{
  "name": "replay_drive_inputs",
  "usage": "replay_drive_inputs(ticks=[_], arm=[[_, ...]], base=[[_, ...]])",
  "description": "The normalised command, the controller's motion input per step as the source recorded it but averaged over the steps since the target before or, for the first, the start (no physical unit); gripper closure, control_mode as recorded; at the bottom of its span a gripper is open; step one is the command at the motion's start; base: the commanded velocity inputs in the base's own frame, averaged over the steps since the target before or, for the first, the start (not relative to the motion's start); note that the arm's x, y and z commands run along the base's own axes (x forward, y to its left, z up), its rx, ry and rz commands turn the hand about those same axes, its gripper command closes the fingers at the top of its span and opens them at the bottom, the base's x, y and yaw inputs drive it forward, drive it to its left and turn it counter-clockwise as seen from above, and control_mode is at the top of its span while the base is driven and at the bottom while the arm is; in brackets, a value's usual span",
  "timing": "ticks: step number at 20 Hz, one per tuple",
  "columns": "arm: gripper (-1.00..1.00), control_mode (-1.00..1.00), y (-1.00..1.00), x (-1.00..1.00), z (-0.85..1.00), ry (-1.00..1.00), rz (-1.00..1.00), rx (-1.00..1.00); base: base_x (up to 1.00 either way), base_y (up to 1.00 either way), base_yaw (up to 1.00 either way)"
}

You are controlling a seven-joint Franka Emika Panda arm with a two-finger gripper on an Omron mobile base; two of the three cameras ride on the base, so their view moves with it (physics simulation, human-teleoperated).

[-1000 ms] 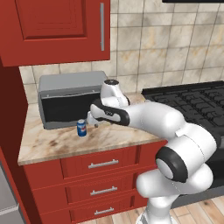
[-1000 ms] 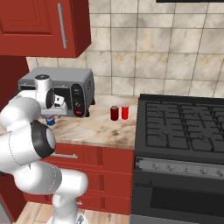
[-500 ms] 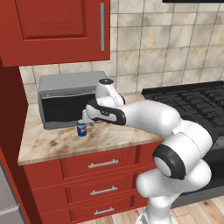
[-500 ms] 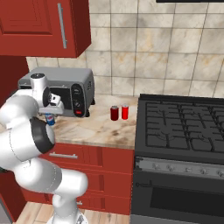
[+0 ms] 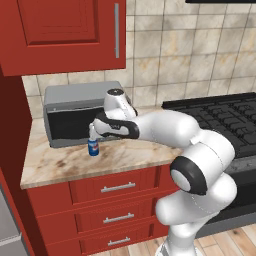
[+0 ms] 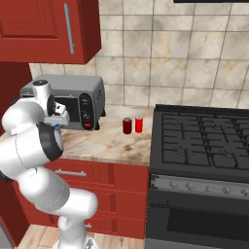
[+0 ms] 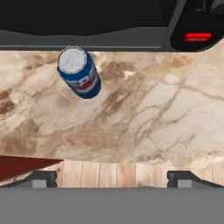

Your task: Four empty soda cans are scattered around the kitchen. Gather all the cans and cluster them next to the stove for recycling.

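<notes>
Claw (image 5: 93, 131) hanging spread wide, gripping nothing, just above the blue soda can (image 5: 93, 147). Can standing upright on the counter (image 5: 60, 165) near its front edge, just before the toaster oven (image 5: 70, 117). Two red cans (image 6: 133, 125) sitting farther along, beside the stove (image 6: 204, 141).

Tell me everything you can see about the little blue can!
The blue can is a small cylinder with a silver top and a white-and-red mark on its side. It stands upright on the marble counter, just in front of the grey toaster oven. Nothing grips it: the open gripper hangs just above it. It looks undented.
</notes>
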Motion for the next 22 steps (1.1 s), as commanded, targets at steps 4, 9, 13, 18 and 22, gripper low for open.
replay_drive_inputs(ticks=[4, 9, 13, 18, 22], arm=[[-1.00, -1.00, 0.14, 0.20, 0.00, 0.01, -0.03, 0.00], [-1.00, -1.00, 0.15, 0.16, 0.00, 0.00, -0.02, 0.00], [-1.00, -1.00, 0.16, 0.15, 0.00, 0.00, -0.02, 0.00], [-1.00, -1.00, 0.17, 0.17, 0.00, 0.00, -0.02, 0.00], [-1.00, -1.00, 0.14, 0.19, -0.02, 0.00, -0.02, 0.00]], base=[[0.00, 0.00, 0.00], [0.00, 0.00, 0.00], [0.00, 0.00, 0.00], [0.00, 0.00, 0.00], [0.00, 0.00, 0.00]])
